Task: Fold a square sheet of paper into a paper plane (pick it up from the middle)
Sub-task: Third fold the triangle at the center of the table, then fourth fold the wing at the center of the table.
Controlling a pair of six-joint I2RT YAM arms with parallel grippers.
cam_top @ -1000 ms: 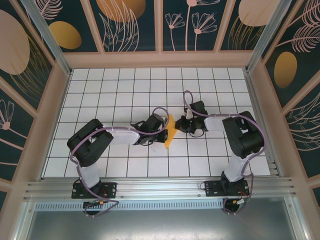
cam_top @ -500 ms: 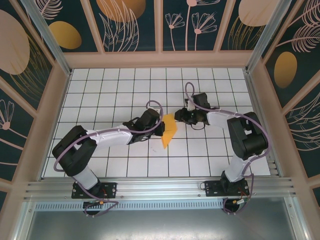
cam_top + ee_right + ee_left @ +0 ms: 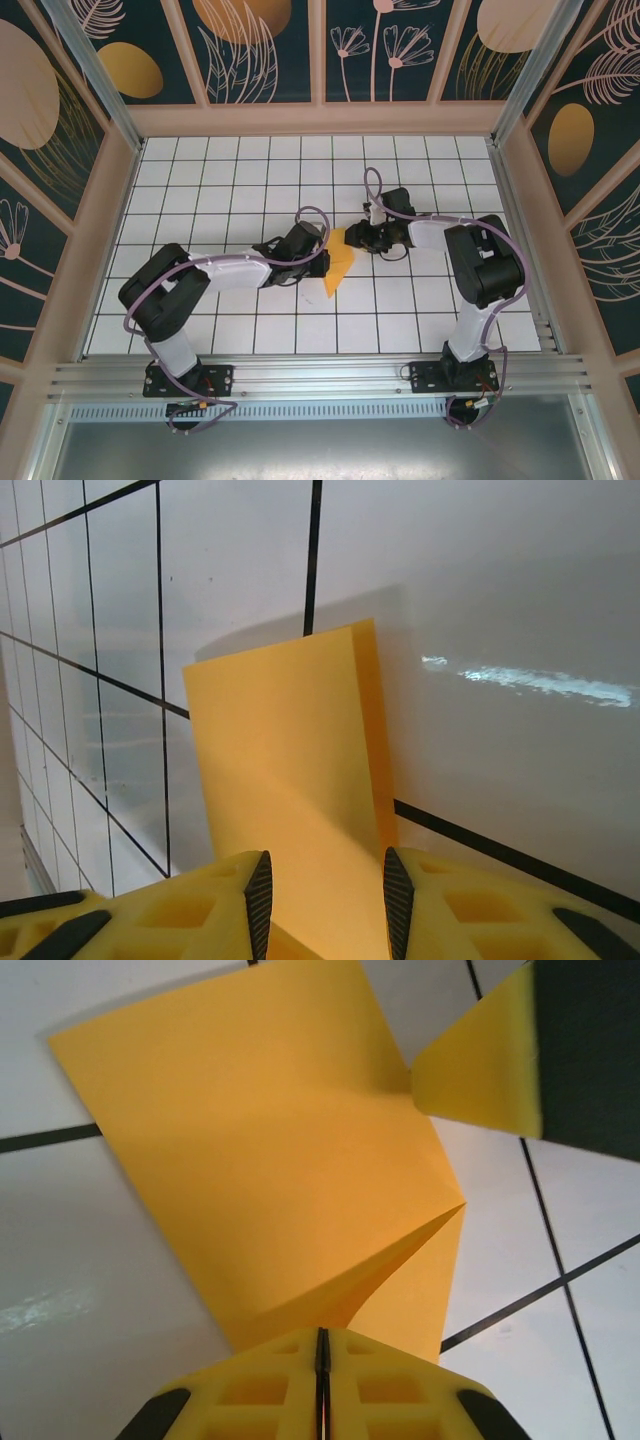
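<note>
The square sheet of paper (image 3: 339,264) stands mid-table (image 3: 200,180), folded into layers but no dart yet — most creases remain, I judge. The left gripper (image 3: 320,1345), at its 9 o'clock, is clamped on it; the right gripper (image 3: 322,885), at 1 o'clock, straddles an edge with its jaws apart.

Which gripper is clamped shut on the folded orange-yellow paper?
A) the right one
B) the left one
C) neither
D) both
B: in the wrist views the left gripper has its fingers pressed together on the folded orange-yellow paper, while the right gripper has its jaws apart with the paper's edge between them.
</note>
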